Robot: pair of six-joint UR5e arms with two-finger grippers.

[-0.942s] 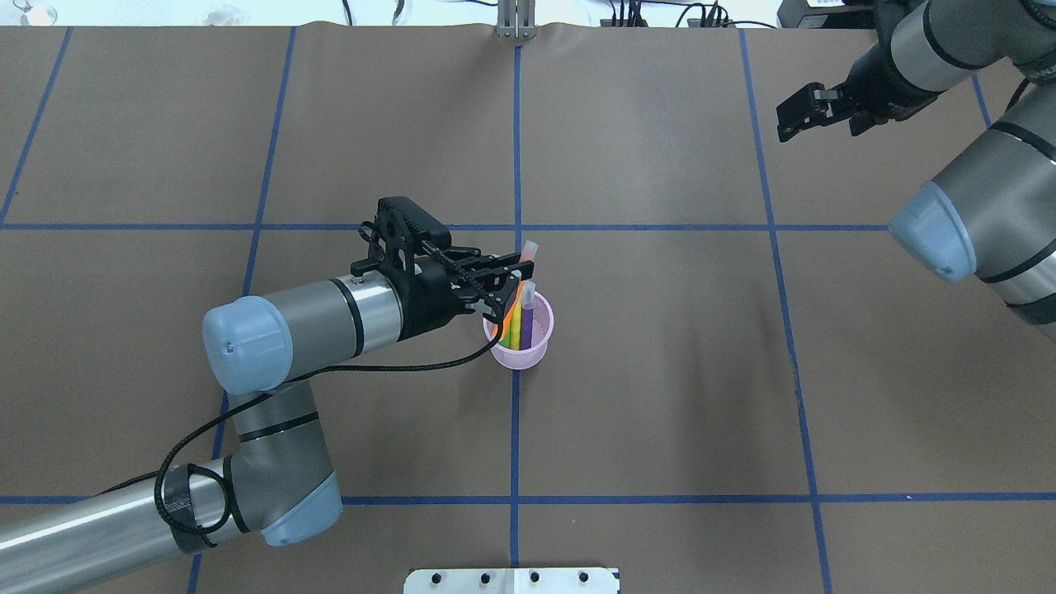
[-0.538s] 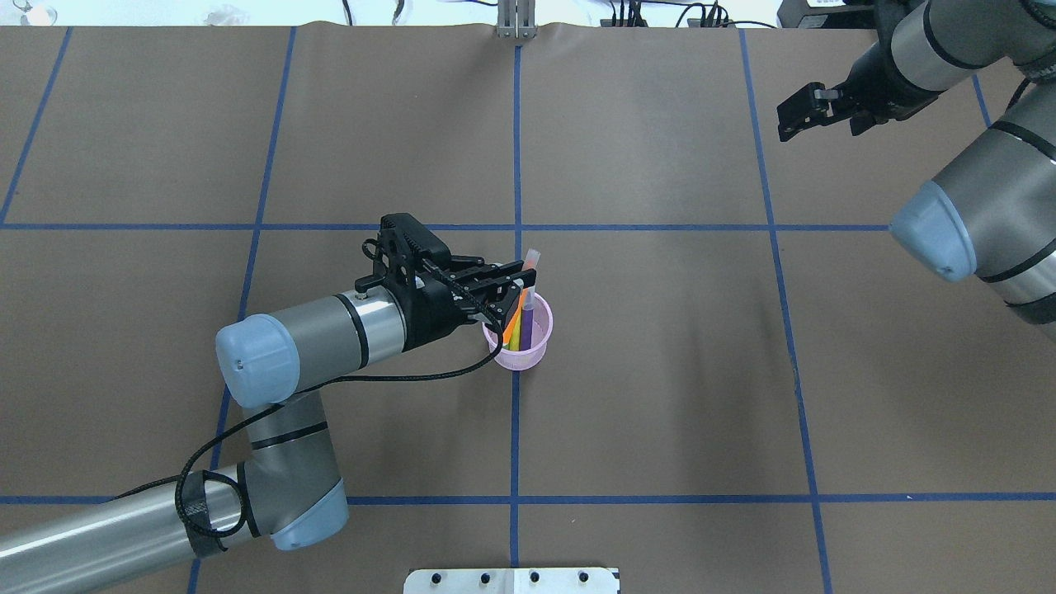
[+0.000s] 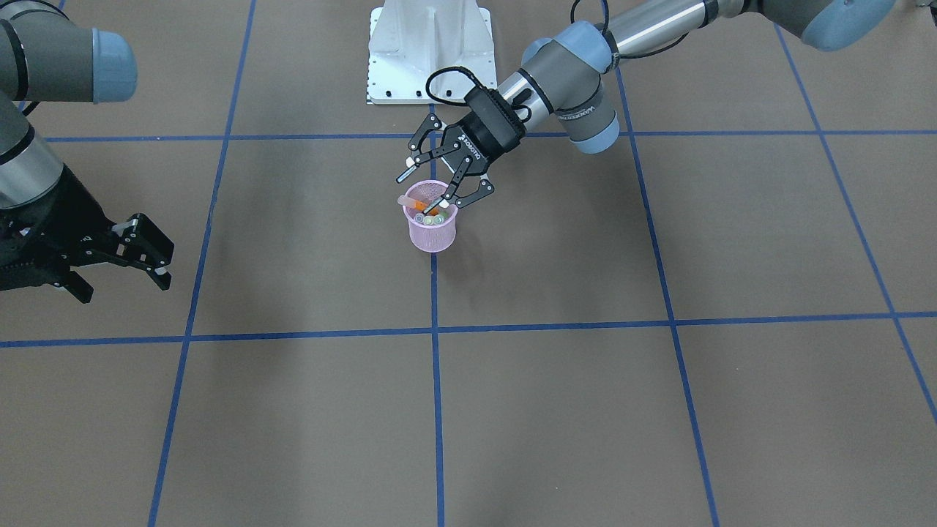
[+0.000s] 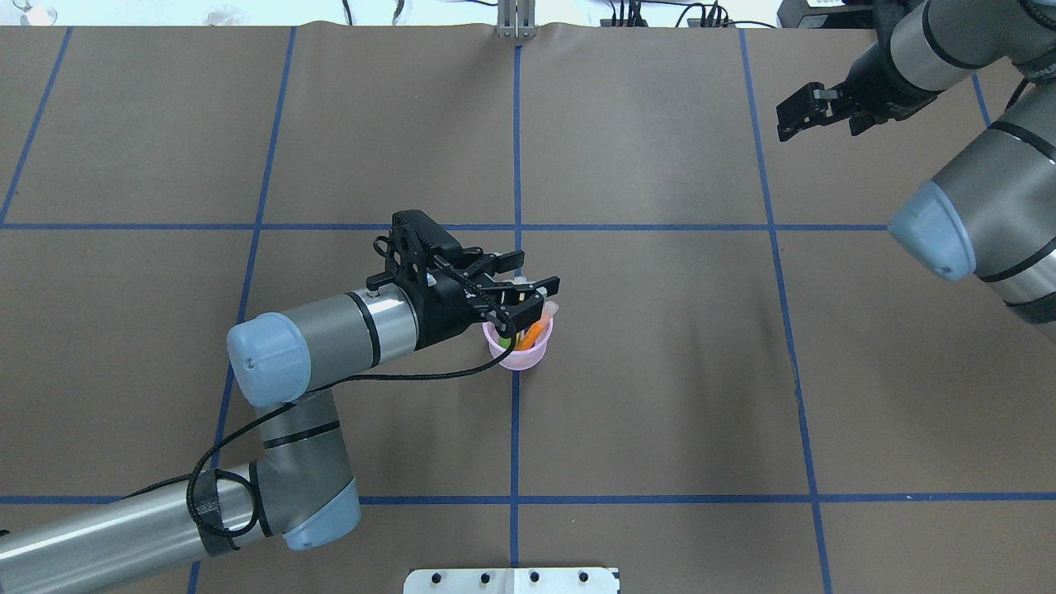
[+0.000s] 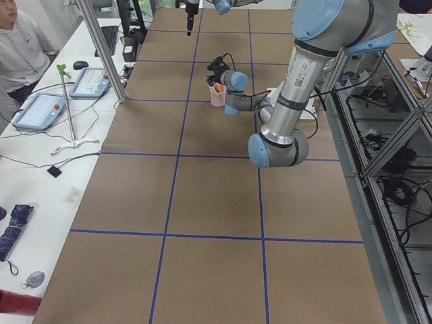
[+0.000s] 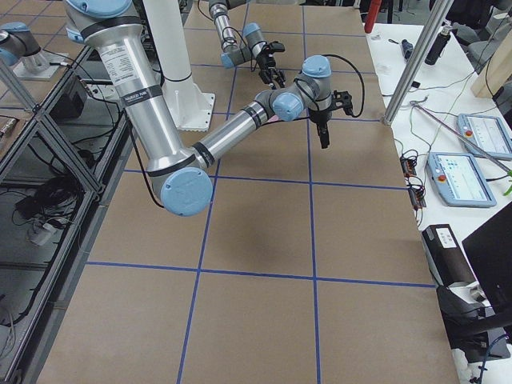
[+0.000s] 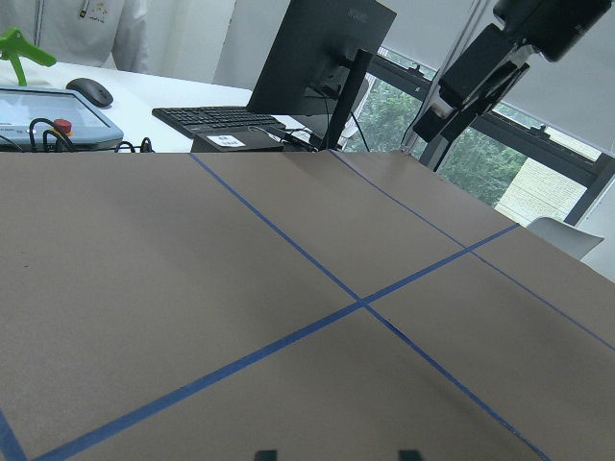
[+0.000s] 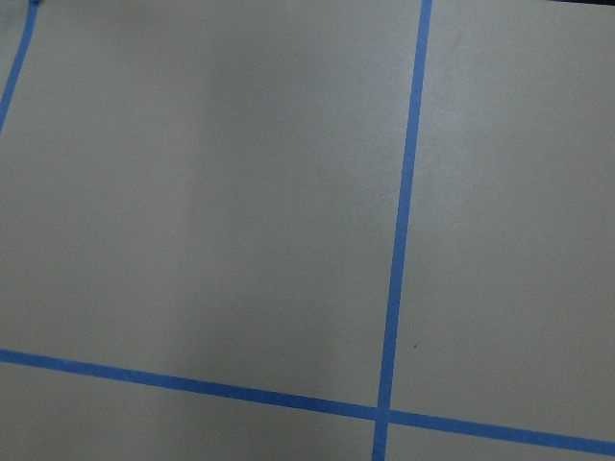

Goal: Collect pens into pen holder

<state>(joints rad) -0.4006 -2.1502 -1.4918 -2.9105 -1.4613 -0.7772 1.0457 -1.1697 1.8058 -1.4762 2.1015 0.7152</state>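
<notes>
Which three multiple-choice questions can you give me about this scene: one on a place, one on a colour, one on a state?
1. Where does the pen holder stand?
A. On a blue tape line, just below the left claw
B. On a chair
C. On the floor

2. Which colour has the leaning pen that slants across the holder's rim?
A. Purple
B. Orange
C. Black

3. In which state is the left claw?
A. Shut on a pen
B. Open, holding nothing
C. Out of view

Answers:
1 A, as the front view shows the pen holder on the line, under the claw.
2 B, as the leaning pen is plainly orange in the overhead view.
3 B, as its fingers stand apart above the rim with nothing between them.
</notes>
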